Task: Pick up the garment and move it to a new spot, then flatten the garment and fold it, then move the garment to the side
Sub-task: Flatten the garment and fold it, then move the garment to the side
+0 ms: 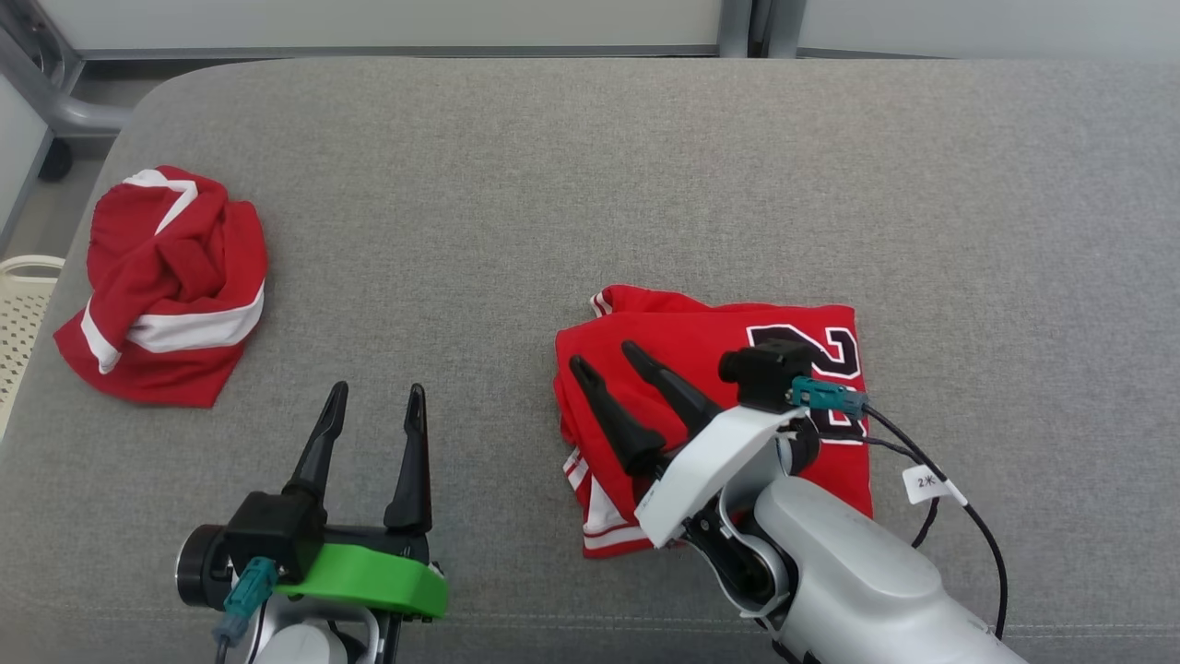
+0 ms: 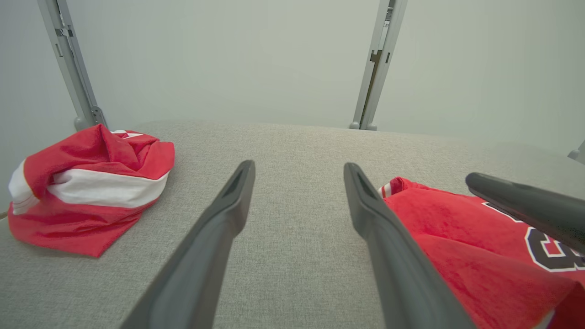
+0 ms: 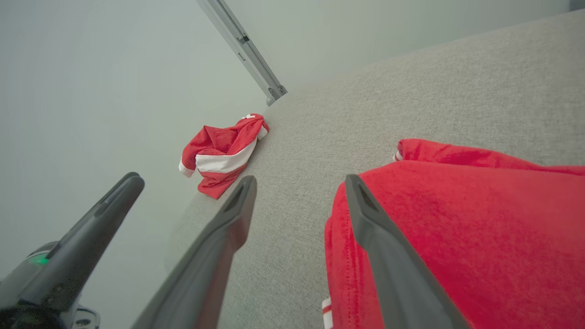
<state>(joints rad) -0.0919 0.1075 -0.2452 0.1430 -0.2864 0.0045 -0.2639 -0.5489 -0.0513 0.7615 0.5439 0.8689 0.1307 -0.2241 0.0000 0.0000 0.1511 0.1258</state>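
Observation:
The garment, a red jersey with a black and white number, lies folded on the grey padded surface right of the middle. My right gripper stands open just above its left part, holding nothing. In the right wrist view the right gripper straddles the jersey's left edge. My left gripper is open over bare surface to the jersey's left, empty. The left wrist view has the left gripper wide apart, with the jersey to its right.
A second red and white garment lies crumpled at the far left, also seen as a heap and a small bundle. A cream perforated basket stands beyond the left edge. Grey frame posts rise behind.

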